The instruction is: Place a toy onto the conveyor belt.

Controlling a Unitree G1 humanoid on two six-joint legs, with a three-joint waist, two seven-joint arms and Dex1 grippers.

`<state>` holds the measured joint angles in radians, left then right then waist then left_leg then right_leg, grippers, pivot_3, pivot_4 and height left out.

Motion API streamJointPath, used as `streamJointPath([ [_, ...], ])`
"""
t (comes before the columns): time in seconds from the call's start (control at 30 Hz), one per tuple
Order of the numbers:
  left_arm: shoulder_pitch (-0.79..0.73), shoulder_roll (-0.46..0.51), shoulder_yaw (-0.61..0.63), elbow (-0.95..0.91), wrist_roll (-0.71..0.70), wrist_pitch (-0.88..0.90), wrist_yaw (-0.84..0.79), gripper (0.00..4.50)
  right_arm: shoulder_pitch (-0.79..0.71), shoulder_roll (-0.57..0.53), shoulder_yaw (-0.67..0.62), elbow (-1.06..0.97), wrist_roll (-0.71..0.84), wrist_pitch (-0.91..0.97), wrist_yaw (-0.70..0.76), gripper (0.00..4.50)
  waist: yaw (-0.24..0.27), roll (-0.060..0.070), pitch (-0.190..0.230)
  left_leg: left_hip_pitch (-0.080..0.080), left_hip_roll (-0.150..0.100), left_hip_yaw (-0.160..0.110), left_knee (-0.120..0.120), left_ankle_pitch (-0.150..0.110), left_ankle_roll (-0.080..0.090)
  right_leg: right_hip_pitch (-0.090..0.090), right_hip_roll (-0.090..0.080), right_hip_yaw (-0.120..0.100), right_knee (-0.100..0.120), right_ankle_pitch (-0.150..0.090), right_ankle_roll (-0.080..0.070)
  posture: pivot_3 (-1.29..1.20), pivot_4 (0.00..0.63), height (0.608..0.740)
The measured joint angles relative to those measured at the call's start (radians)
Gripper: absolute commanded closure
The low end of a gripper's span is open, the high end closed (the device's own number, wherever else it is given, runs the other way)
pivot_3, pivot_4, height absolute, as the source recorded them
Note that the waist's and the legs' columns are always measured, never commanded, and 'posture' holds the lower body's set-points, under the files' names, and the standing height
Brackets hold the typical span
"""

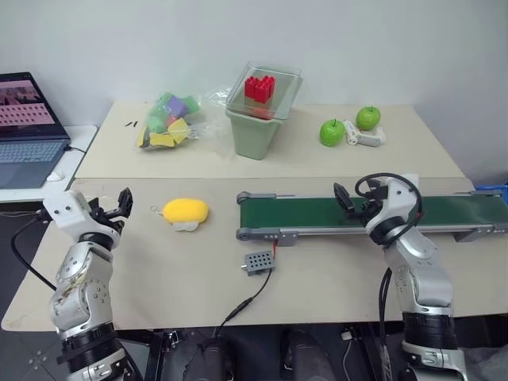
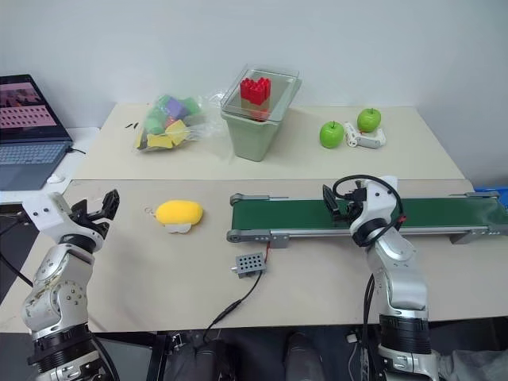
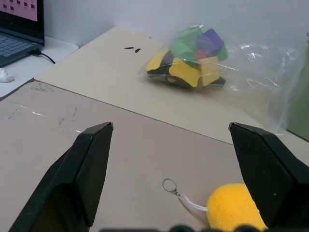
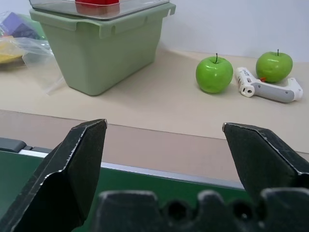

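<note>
Currently the toy (image 1: pixel 186 211), a yellow oval plush with a white patch beneath and a small loop on a cord, lies on the front table (image 1: pixel 159 278), between that table's left edge and the left end of the conveyor belt (image 1: pixel 317 213). It is apart from the belt and nothing touches it. The belt, dark green in a grey frame, runs along the table toward its right edge, and a wire leads from its frame to a small grey control box (image 1: pixel 258 262) lying nearer the front edge.

The left tool (image 1: pixel 119 205) hovers near the left edge with its two black fingers spread wide and nothing between them; in the left wrist view the toy sits low beside one finger (image 3: pixel 87 169), not touched. The right tool (image 2: pixel 332 200) is over the belt's middle stretch, its fingers likewise parted and empty, as the right wrist view shows.

On the rear table, a clear bag of foam blocks (image 1: pixel 168 121) lies toward the left, a pale green bin (image 1: pixel 258 127) with a clear lid holds red blocks (image 1: pixel 259 87) at the middle, and two green apples (image 1: pixel 332 132) sit close to a small white handheld device (image 1: pixel 367 137) toward the right. A laptop (image 1: pixel 28 127) stands open off the left edge.
</note>
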<state>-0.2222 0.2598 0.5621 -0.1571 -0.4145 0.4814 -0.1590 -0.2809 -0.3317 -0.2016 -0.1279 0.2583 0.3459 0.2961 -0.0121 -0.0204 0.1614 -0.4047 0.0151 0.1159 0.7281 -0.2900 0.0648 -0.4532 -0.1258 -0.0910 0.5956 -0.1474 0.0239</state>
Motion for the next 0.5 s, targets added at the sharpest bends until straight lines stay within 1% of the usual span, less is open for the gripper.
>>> streamJointPath([
  [0.3,0.026,0.002,-0.03,0.018,0.001,0.0,0.015,0.38,0.0,-0.003,0.002,0.0,-0.004,0.0,0.003,0.0,0.0,0.0,0.0,0.0,0.0,0.0,0.0,0.0,0.0,0.0,0.0,0.0,0.0,0.0,0.0,0.0,0.15,0.74],
  [0.5,0.026,0.003,-0.033,0.018,-0.01,0.0,0.02,0.38,-0.004,-0.052,0.066,-0.001,-0.039,0.0,0.062,0.0,0.0,0.0,0.0,0.0,0.0,0.0,0.0,0.0,0.0,0.0,0.0,0.0,0.0,0.0,0.0,0.0,0.15,0.74],
])
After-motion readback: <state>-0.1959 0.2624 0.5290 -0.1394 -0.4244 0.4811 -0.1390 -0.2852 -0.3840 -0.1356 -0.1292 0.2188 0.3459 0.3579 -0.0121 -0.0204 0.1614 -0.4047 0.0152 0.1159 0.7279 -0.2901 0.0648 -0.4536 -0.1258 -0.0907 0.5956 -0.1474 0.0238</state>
